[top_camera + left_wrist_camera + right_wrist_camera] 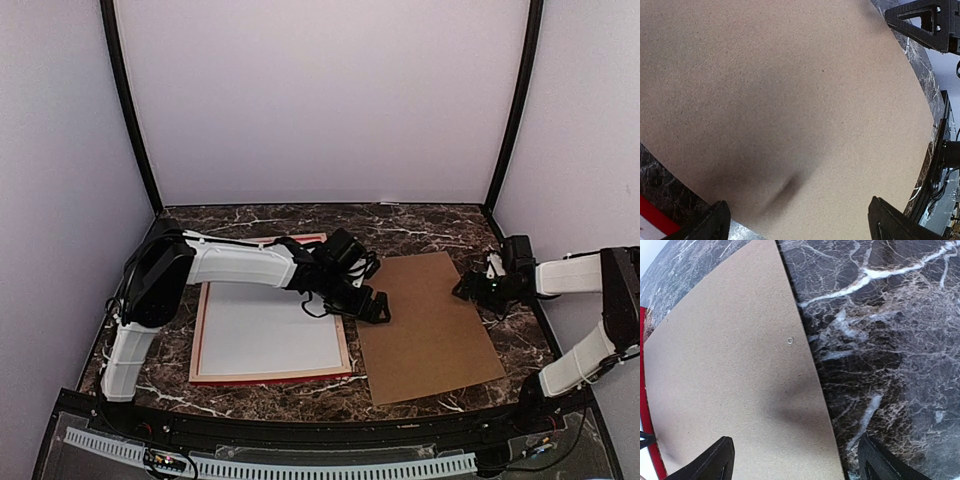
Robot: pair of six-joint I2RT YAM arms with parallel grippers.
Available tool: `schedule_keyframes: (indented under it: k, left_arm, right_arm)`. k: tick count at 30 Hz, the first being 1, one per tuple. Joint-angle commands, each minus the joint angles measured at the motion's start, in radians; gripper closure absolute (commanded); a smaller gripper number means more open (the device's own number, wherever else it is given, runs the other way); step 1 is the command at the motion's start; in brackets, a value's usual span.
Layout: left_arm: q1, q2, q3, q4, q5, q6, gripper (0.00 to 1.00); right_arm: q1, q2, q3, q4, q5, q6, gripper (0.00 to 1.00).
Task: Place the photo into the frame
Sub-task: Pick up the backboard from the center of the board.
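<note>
Overhead alone, the frame [270, 377] nearly whole

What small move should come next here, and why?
Probably lower the left gripper onto the brown board's left edge and close: its jaws stand open above the board, which lies beside the frame, and the right gripper hovers open at the opposite edge.
</note>
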Motion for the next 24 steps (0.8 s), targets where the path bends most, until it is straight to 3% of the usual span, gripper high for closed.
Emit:
schedule_keyframes:
  k: [1,24]
  left_arm:
    - [-0.014,-0.015,0.015,-0.067,-0.058,-0.014,0.01]
    - [-0.038,-0.017,-0.018,-0.178,-0.244,-0.027,0.01]
  right_arm:
    - [-0.005,0.018,-0.049,-0.045,-0.067,0.024,0.14]
    - [-0.023,0.019,-0.066,-0.035,-0.117,0.016,0.16]
